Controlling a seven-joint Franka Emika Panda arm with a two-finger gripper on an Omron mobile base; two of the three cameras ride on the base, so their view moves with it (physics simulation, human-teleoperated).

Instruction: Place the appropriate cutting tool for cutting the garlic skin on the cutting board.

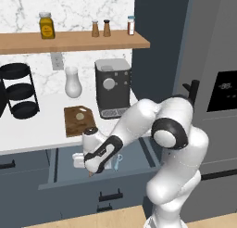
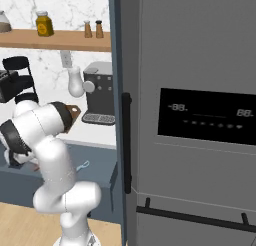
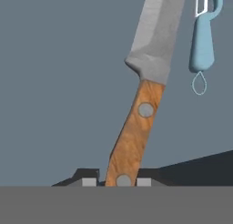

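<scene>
In the hand view the cutting tool (image 3: 135, 127), a small knife with an orange-brown handle and grey blade, lies on the blue-grey floor of the open drawer (image 3: 54, 82). My gripper (image 3: 116, 182) is open around the end of its handle, with a fingertip on each side. From the left base view the gripper (image 1: 91, 171) reaches down into the drawer (image 1: 134, 150) below the counter. The dark-brown cutting board (image 1: 76, 125) lies on the white counter above. The pale garlic (image 1: 80, 116) rests on it.
A light-blue looped tool (image 3: 202, 43) lies in the drawer just right of the blade; it also shows as (image 1: 118, 161). A coffee machine (image 1: 112, 85) and a white vase (image 1: 72, 82) stand behind the board, and a black tiered rack (image 1: 19, 90) at the left. A tall grey fridge (image 2: 200, 115) rises on the right.
</scene>
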